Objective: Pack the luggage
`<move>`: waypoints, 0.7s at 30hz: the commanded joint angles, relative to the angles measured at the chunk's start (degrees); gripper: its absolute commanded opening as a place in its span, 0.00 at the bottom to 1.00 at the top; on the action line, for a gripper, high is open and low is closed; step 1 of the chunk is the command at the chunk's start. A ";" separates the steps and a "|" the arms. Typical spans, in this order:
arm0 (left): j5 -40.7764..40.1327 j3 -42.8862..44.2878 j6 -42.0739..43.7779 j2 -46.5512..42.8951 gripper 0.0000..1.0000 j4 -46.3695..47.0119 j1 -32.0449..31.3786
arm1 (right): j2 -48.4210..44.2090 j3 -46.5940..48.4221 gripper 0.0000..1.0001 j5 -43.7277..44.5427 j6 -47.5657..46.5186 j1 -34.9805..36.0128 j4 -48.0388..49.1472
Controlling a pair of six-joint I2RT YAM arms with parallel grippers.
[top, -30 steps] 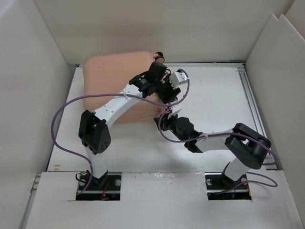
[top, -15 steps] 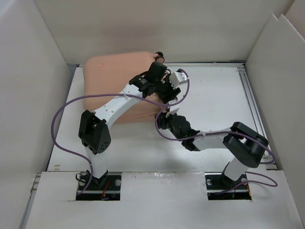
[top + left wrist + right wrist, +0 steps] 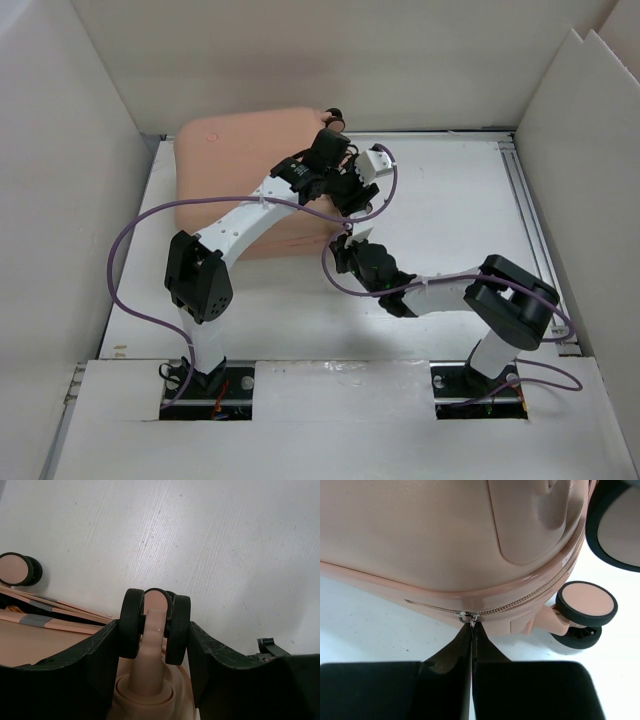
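Finds salmon-pink hard-shell suitcase (image 3: 235, 170) closed at far left of white worktop (image 3: 450, 200). Clamps left end effector (image 3: 154, 626) round pink-and-black caster wheel (image 3: 131, 622); pinches small metal zip pull (image 3: 468, 616) in closed right end effector (image 3: 471, 636). Seems late-stage: only zipping left.

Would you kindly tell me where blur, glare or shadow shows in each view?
Top external: even light, sharp, soft shadows on the table. Left wrist: caster wheel crisp, left claw dark and soft-edged around it. Right wrist: zipper pull sharp, mild sheen on the luggage, right claw nearly black.
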 commanded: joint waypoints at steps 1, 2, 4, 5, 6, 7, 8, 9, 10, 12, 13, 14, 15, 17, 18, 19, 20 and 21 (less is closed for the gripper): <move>5.06 2.37 -3.30 -6.26 0.00 6.68 -1.89 | 0.09 2.47 0.00 1.09 -0.09 -0.02 2.34; 5.06 2.37 -3.29 -6.26 0.00 6.07 -1.89 | 0.09 1.86 0.00 1.62 -0.08 -0.02 2.34; 4.53 2.37 -3.29 -6.26 0.00 5.54 -1.89 | -1.31 1.16 0.00 2.68 1.67 -0.02 2.34; 4.53 2.98 -2.77 -6.26 0.00 4.66 -1.89 | -1.31 0.37 0.00 2.68 2.63 -0.02 2.34; 4.53 2.98 -2.76 -6.26 0.00 4.13 -1.89 | -2.01 -0.25 0.00 2.15 3.86 -1.67 2.34; 4.53 3.59 -2.76 -6.26 0.00 3.52 -1.89 | -2.01 -1.47 0.00 1.37 6.31 -2.56 2.34; 4.53 3.60 -2.16 -6.26 0.00 2.12 -1.11 | -2.62 -2.01 0.00 0.40 7.38 -3.61 2.34; 4.53 4.12 -2.15 -6.26 0.00 1.24 -1.10 | -2.63 -2.53 0.00 -0.31 8.52 -4.66 1.74; 4.53 4.13 -1.45 -6.26 0.00 0.27 -0.58 | -2.63 -2.54 0.00 -1.01 9.66 -6.59 1.73; 3.74 4.92 0.39 -6.79 0.00 -2.89 -0.57 | -2.63 -3.15 0.00 -2.06 11.95 -8.36 1.73; 3.74 4.92 1.10 -6.79 0.00 -3.77 -0.57 | -3.15 -3.68 0.00 -2.59 11.96 -10.11 1.73; 3.74 4.92 2.32 -6.79 0.00 -4.57 -0.57 | -3.16 -3.68 0.00 -3.12 12.65 -10.82 1.73; 3.74 4.92 2.33 -7.40 0.00 -5.79 -0.57 | -3.16 -3.68 0.00 -3.73 12.66 -11.44 1.73; 3.21 4.39 3.04 -7.40 0.00 -6.33 -0.57 | -3.16 -3.68 0.00 -4.79 13.19 -13.28 2.43; 3.21 3.87 3.56 -7.40 0.00 -7.12 -0.57 | -3.16 -3.68 0.00 -4.80 13.71 -13.90 2.95; 3.21 3.86 4.09 -7.40 0.00 -7.73 -0.57 | -3.16 -3.68 0.00 -5.40 14.24 -14.43 3.66; 3.21 3.25 4.09 -8.01 0.00 -7.74 -0.57 | -3.16 -3.68 0.00 -5.41 14.24 -15.82 4.27; 3.21 3.25 4.96 -8.02 0.00 -8.52 -0.57 | -2.46 -3.68 0.00 -6.37 14.77 -16.62 4.28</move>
